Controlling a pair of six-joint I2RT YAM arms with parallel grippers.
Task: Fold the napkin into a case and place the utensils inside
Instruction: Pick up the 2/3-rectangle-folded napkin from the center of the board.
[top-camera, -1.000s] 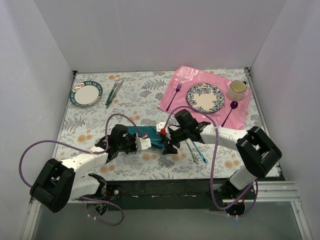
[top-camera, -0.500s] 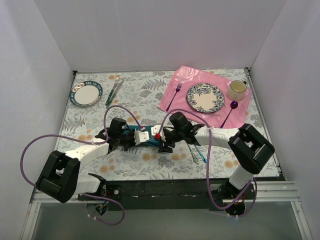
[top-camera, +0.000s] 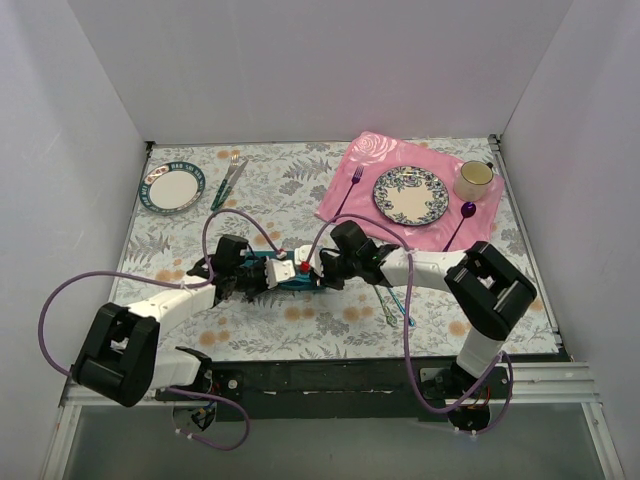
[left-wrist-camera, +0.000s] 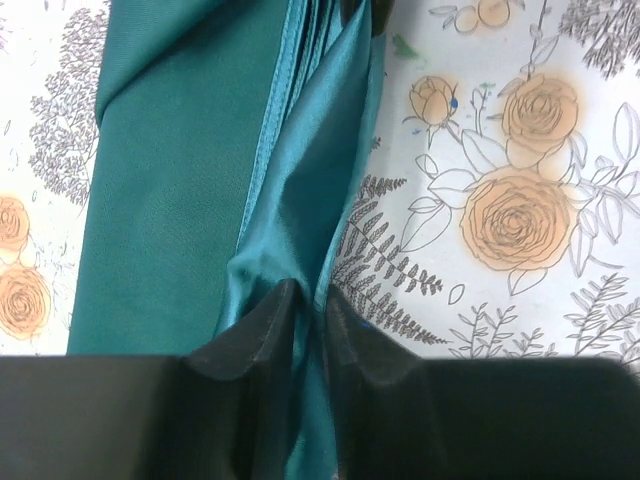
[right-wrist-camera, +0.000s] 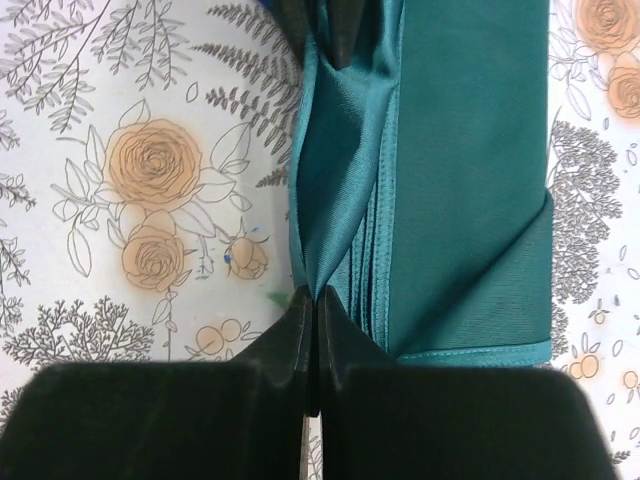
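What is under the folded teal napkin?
Around the napkin only the floral tablecloth shows. Whatever lies beneath it, or inside its folds, is covered by the cloth.

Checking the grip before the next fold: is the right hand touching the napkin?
Touching. The right wrist view shows the right hand closed on a raised edge of the napkin.

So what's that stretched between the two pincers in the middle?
The folded teal napkin: the left pincer and the right pincer each pinch the same raised fold from opposite ends, as both wrist views show.
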